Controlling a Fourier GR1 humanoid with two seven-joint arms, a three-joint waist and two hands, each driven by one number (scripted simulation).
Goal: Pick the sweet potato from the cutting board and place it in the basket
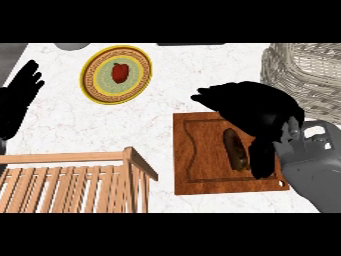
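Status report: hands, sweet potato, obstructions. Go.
Left hand open, resting at left edge. Right hand open over brown wooden cutting board. Brown sweet potato on board, ungrasped. Woven wicker basket beyond, nothing between.

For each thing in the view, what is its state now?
sweet potato: lying on the cutting board
cutting board: flat on the counter
right hand: over the sweet potato, fingers curling beside it
left hand: open, resting at left
basket: nothing visible inside
plate: holds a red item

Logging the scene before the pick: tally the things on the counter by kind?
Food: 2, sweet potato and red pepper
Plates: 1
Cutting boards: 1
Baskets: 1
Wooden racks: 1
Total: 6
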